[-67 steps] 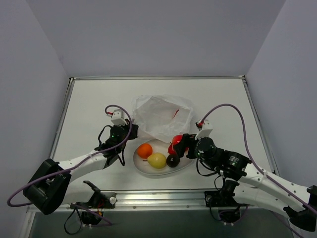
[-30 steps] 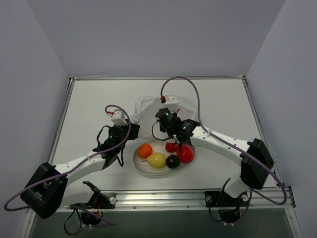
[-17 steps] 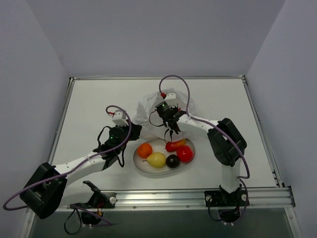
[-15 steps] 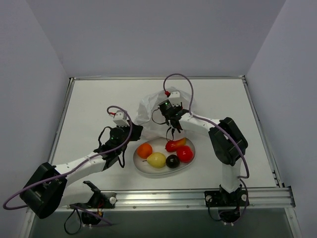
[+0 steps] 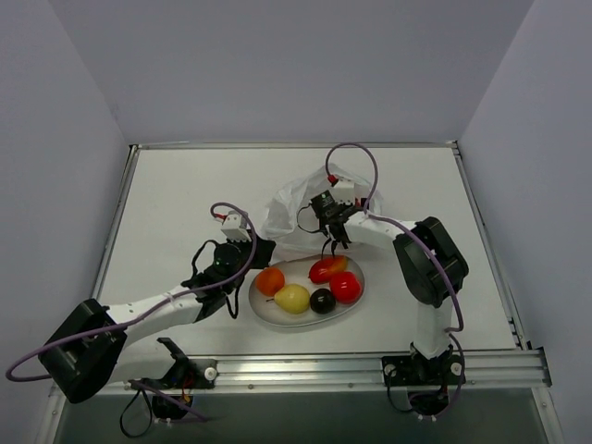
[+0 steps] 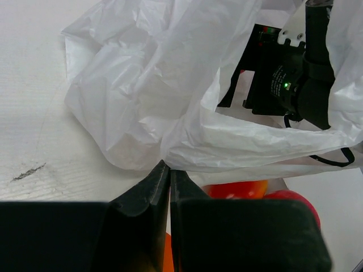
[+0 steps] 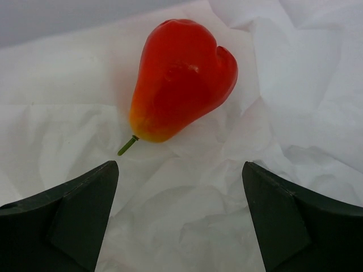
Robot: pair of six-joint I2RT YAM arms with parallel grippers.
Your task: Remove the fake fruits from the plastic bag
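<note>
The red-orange elongated fruit [image 7: 178, 88] lies on crinkled white film inside the bag, behind the oval plate [image 5: 277, 320]. It looks light, hard and glossy, so it can slip or roll when pressed. The best hold is probably across its wide middle, not on the thin green stem or the narrow end.

Five more fruits rest on the oval plate: the orange [image 5: 270, 280], the yellow pear [image 5: 292, 298], the dark plum [image 5: 322, 301], the round red fruit [image 5: 345, 287] and another red-orange elongated one. They are close together and some may touch.

The plastic bag [image 5: 291, 208] lies just behind the oval plate. It is thin, soft and without shape, so it will follow any pull and should be taken at an edge or fold.

The left gripper [image 6: 164, 170] is at the left far side of the oval plate, its jaws together and clamped on a fold of the bag. The right gripper [image 7: 178, 170] reaches into the bag, its fingers wide apart with nothing between them.

The folds hide part of the inside of the bag, so it is not possible to say if another fruit is left there. The left wrist view cuts off the fruits under the bag.
</note>
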